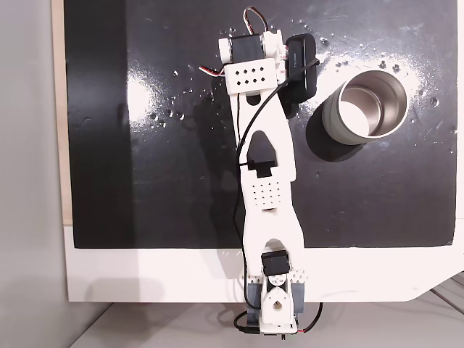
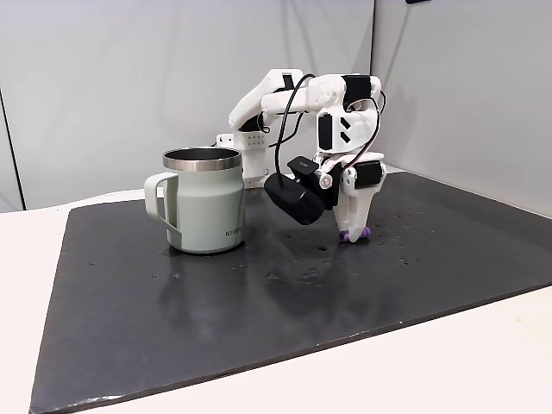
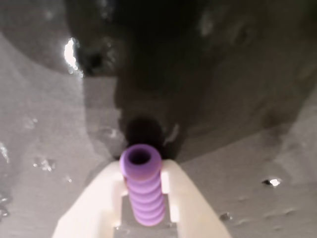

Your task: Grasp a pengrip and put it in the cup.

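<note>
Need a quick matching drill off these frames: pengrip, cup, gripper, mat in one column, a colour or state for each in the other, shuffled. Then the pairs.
Column 1
1. pengrip
2. cup
3. gripper
4. mat

Column 2
A. upright, nothing visible inside, pale green-grey wall
B. black, glossy, covers the table
C. purple, ribbed, between two white fingers
D. white, down at the mat, shut on a small thing

Pairs: 1-C, 2-A, 3-D, 4-B
</note>
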Tool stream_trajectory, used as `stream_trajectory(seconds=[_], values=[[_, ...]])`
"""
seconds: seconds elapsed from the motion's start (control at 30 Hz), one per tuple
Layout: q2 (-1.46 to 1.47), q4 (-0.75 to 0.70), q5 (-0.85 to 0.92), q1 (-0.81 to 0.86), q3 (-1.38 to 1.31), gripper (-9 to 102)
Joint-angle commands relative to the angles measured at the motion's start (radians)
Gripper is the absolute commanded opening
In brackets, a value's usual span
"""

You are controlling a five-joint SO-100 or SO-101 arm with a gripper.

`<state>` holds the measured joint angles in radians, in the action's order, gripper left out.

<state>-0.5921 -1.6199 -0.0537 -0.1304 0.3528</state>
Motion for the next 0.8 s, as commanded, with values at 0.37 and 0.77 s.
stream_trajectory(seconds=[0.37,0.77], values=[[-0.353,-0.018,0.009,-0.029,0.023,0],[-0.638,-0.083,0.081,0.089,0.038,0]])
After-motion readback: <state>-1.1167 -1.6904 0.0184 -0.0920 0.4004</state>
